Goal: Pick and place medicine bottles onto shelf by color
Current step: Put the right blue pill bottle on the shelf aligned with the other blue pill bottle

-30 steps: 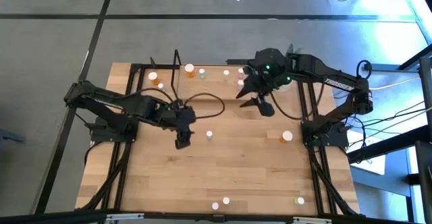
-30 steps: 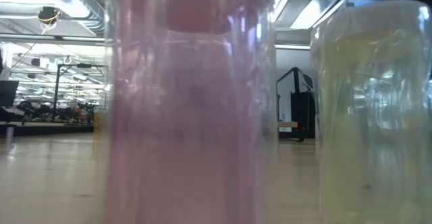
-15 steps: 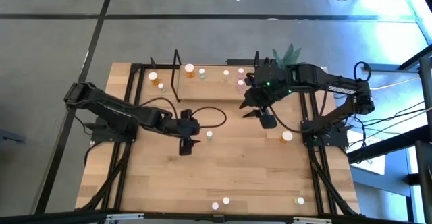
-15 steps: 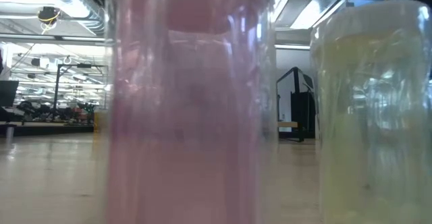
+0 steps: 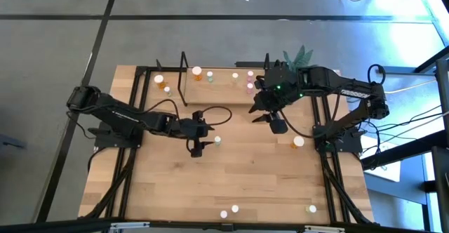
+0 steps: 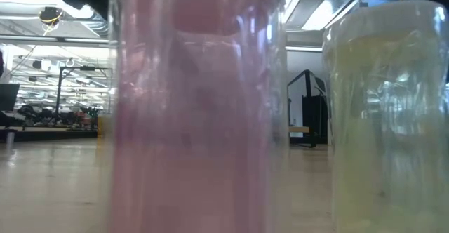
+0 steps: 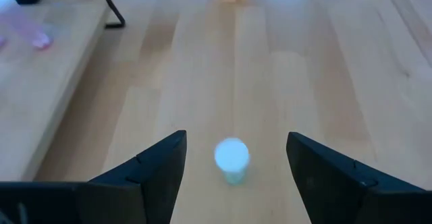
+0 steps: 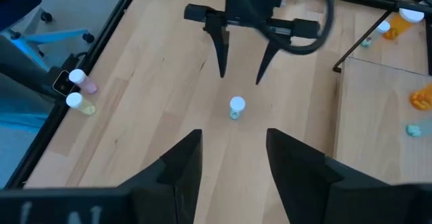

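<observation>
A small green bottle with a white cap (image 5: 217, 140) stands upright on its base on the table. My left gripper (image 5: 203, 144) is open just to its left. In the left wrist view the bottle (image 7: 231, 160) stands between and just ahead of the fingertips (image 7: 236, 137), untouched. My right gripper (image 5: 269, 121) is open and empty above the table, near the shelf's front edge; its wrist view shows the bottle (image 8: 236, 106) and my left gripper (image 8: 240, 82) beyond. The shelf (image 5: 217, 92) at the far side carries orange (image 5: 197, 72), green (image 5: 210, 76) and pink (image 5: 250, 85) bottles.
An orange bottle (image 5: 297, 142) stands at the right. Small bottles stand by the near edge (image 5: 235, 209) (image 5: 312, 208); a pink (image 6: 196, 107) and a yellowish one (image 6: 386, 114) fill the low view. Two more bottles (image 5: 159, 81) stand left of the shelf's black loop (image 5: 184, 78).
My left gripper has gone toward the table's right edge, up to the green bottle, staying open. My right gripper has come a little from the shelf toward the near edge, then kept still. The bottles have not moved.
</observation>
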Motion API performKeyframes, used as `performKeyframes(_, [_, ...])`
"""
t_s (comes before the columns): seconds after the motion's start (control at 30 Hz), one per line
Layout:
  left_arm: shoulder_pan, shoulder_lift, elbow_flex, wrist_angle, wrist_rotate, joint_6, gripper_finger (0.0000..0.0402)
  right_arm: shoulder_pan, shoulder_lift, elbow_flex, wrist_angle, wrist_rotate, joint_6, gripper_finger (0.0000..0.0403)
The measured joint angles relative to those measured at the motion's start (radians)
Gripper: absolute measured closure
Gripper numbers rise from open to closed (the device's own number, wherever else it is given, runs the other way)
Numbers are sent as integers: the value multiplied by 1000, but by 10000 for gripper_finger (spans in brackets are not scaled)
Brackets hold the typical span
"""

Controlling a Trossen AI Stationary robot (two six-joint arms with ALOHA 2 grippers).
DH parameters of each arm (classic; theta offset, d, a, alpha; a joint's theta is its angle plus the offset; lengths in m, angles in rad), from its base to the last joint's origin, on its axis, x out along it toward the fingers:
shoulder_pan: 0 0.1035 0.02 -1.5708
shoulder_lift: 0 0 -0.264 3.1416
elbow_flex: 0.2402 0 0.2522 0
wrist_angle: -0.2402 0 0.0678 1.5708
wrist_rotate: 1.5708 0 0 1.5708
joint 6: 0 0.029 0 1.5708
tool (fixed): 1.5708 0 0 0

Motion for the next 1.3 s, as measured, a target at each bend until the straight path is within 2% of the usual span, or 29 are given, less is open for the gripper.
performKeyframes(0.2, [18,82,0,98,13,-2,153,0,0,0,1,0,0,236])
performKeyframes(0.53, [15,213,0,114,5,-7,153,0,0,0,8,1,-3,236])
performKeyframes(0.83, [15,260,0,133,5,-7,153,0,0,-1,8,1,-3,236])
performKeyframes(1.3, [13,262,0,153,5,-10,153,0,0,-1,9,1,-3,236])
